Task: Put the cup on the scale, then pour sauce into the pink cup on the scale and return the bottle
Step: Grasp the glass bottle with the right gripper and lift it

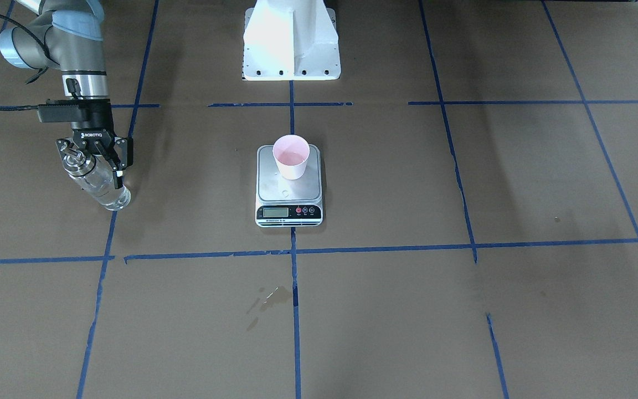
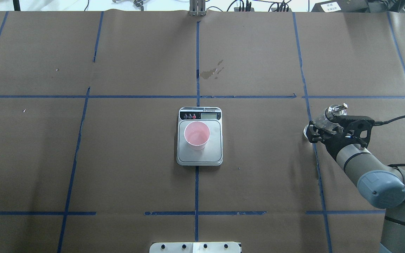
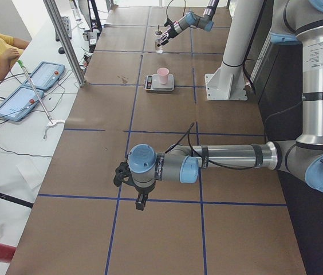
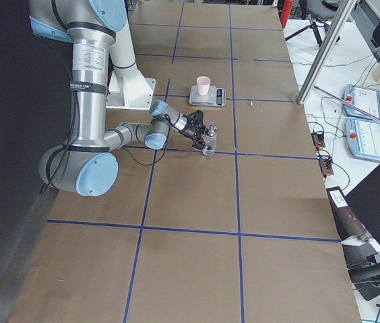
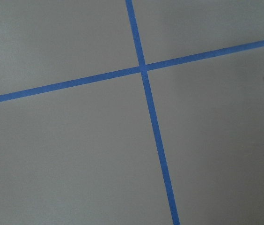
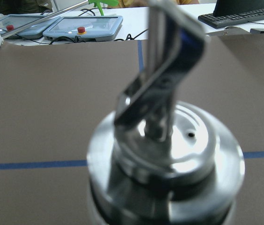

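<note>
The pink cup (image 1: 291,158) stands upright on the scale (image 1: 274,188) at the table's middle; both also show in the overhead view, the cup (image 2: 197,135) on the scale (image 2: 214,149). My right gripper (image 1: 94,166) is shut on the clear glass bottle (image 1: 103,191), far to the scale's side, with the bottle's base at the table. In the overhead view the gripper (image 2: 312,133) grips the bottle (image 2: 330,113) near a blue line. The right wrist view shows the metal spout (image 6: 165,140). My left gripper (image 3: 120,175) shows only in the exterior left view, and I cannot tell its state.
A dark wet stain (image 2: 211,72) lies on the brown paper in front of the scale. The white robot base (image 1: 291,39) stands behind the scale. Blue tape lines cross the table. Operator tablets (image 4: 365,118) lie on a side table.
</note>
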`<state>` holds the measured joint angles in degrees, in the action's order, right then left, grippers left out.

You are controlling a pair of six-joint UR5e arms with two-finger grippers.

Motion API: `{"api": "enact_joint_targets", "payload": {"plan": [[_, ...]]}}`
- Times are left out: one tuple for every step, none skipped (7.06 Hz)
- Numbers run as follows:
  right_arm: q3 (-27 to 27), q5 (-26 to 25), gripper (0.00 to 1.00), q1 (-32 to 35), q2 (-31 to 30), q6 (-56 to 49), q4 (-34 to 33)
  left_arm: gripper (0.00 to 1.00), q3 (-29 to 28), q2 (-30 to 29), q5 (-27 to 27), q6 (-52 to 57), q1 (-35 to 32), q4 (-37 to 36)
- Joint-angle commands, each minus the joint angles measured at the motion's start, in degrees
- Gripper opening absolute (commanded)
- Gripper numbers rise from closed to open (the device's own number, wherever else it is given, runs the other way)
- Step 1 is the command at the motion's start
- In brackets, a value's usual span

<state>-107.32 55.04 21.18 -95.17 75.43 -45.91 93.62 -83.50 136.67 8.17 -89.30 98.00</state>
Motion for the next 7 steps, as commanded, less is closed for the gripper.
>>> {"api": "enact_joint_targets", "payload": {"plan": [[-0.52,-1.51,0.00,0.08,3.39,-0.89,-0.05,1.00,0.07,0.09,0.00,0.00,0.00,0.00],[-1.83,-1.51,0.00,0.52,3.67,-5.51,-0.05,1.00,0.16,0.00,0.00,0.00,0.00,0.00],[-2.97,-1.43,0.00,2.53,4.11,-13.21,-0.23,1.00,0.25,0.00,0.00,0.00,0.00,0.00],[-3.07,-1.17,0.00,3.85,4.20,-16.86,-0.14,1.00,0.34,0.00,0.00,0.00,0.00,0.00],[-3.42,-0.55,0.00,4.04,5.86,-17.07,-0.58,1.00,0.34,0.00,0.00,0.00,0.00,0.00],[-2.81,-0.37,0.00,3.95,7.27,-17.59,-1.02,1.00,0.34,0.00,0.00,0.00,0.00,0.00],[-2.81,-0.20,0.00,3.86,7.45,-20.12,-1.72,1.00,0.34,0.09,-0.09,0.00,0.00,0.00]]}}
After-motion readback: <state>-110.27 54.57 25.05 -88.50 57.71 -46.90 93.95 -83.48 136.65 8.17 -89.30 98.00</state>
